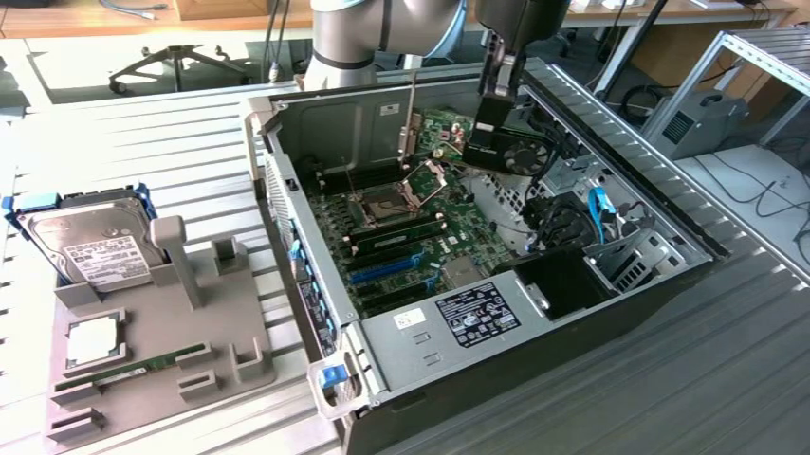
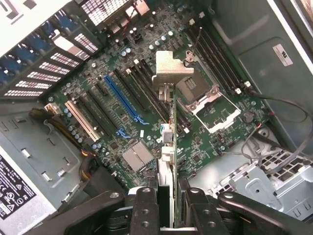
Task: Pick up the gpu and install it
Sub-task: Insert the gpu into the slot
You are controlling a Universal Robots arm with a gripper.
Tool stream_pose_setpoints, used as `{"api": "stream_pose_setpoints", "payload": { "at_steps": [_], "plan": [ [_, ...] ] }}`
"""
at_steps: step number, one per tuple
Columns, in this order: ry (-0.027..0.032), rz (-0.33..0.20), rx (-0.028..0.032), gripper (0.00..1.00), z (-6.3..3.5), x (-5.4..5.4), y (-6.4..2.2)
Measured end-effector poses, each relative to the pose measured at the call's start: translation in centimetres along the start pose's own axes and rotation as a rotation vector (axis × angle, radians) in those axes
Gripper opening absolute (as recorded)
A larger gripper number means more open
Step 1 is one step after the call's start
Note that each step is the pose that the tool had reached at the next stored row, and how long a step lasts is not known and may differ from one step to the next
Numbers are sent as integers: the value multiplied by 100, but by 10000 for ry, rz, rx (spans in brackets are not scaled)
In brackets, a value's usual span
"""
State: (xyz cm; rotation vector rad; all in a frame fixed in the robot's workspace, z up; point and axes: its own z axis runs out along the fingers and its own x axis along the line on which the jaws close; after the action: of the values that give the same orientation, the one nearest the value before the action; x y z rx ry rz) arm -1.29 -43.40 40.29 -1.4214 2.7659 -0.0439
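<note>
Above the motherboard (image 2: 203, 149), black fan-faced gpu (image 1: 509, 152), silver bracket (image 2: 171, 71)

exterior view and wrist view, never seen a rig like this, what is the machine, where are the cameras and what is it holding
The machine is a robot arm with a gripper at its end. The exterior view comes from a camera off the arm; the wrist view looks down past the gripper. On the slatted table lies an open computer case with its motherboard showing. At the exterior view's left, a grey tray carries a hard drive and a RAM stick. The gripper is shut on the gpu, a black fan card, held edge-on above the motherboard.
</note>
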Motion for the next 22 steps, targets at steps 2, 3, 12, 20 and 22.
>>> {"api": "stream_pose_setpoints", "payload": {
  "at_steps": [2,3,12,20,22],
  "plan": [
    [-8,-202,-3,26,0,0,0],
    [-13,-312,-5,26,1,0,0],
    [-58,-1442,-22,26,2,0,0],
    [-90,-2263,-34,26,3,0,0],
    [-102,-2564,-38,26,3,0,0]
  ]
}}
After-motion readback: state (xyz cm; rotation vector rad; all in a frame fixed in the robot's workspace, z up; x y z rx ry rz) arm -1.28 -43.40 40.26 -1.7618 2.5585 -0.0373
